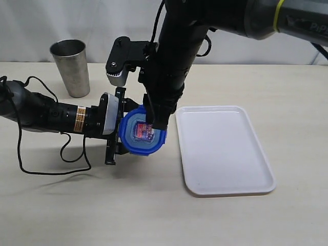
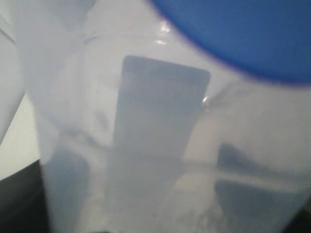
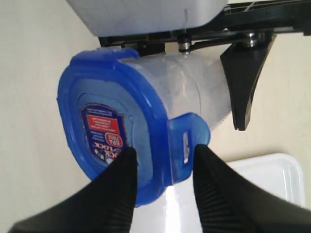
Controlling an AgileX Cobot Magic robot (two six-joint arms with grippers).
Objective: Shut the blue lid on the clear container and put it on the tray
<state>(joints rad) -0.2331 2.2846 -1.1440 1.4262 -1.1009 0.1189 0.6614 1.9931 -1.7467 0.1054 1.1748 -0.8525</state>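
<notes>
Left arm lies low and flat over the desk [image 1: 154,215]. The left fingers [image 3: 240,82] are clamped on the clear container [image 3: 199,87], which hangs tipped over, blue lid [image 3: 146,111] on its mouth. Right arm drops in steeply from above. The right fingers [image 3: 124,170] are partly open and straddle the lid's rim, one on the sticker side, one against a flap; can't tell if they're squeezing. The white tray [image 1: 225,154] sits just beside the right fingers. A steel cup [image 1: 70,66] stands well away from both, white backdrop [image 1: 77,20] behind.

A blue lid [image 1: 131,139] with red sticker [image 3: 104,131], clear container [image 3: 194,87] with blurred, perhaps white label [image 2: 160,111], white tray [image 1: 225,148].
</notes>
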